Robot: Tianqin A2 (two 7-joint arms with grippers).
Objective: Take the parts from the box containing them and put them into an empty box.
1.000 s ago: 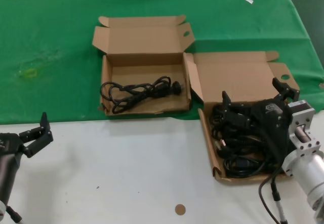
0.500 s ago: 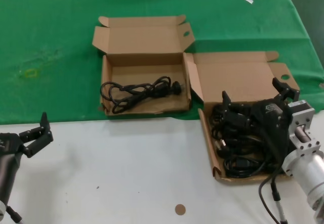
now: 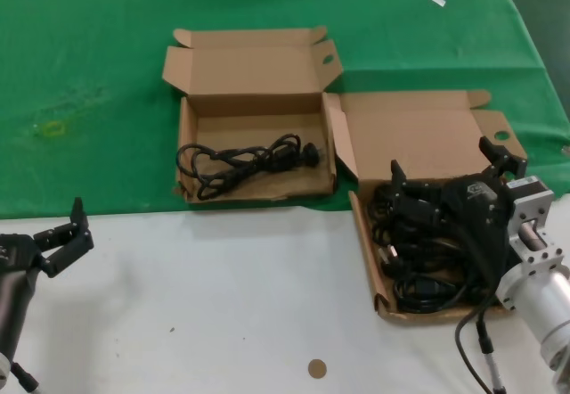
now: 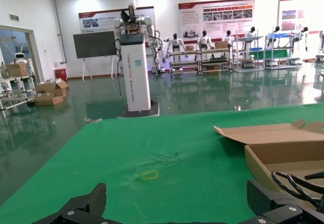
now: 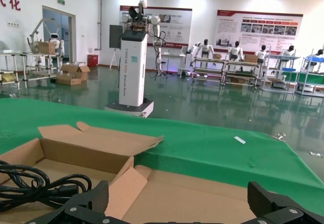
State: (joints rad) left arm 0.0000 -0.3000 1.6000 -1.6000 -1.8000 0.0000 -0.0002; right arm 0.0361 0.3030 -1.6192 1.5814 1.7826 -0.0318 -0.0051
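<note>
Lower left of the head view, my left gripper (image 3: 67, 233) idles, jaws spread wide over bare tabletop. Upper centre, one cord (image 3: 240, 162) lies in the empty box (image 3: 258, 100). Lower right, my right gripper (image 3: 445, 184) hangs released over the parts (image 3: 419, 278) in the box containing them (image 3: 427, 131); I worry tangled loops drag neighbours out.

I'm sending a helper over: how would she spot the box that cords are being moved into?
On the green cloth lie two open cardboard boxes. The receiving box is the one farther from the right gripper, toward the cloth's middle. It holds a single black cord; its neighbour is heaped with cords.
</note>
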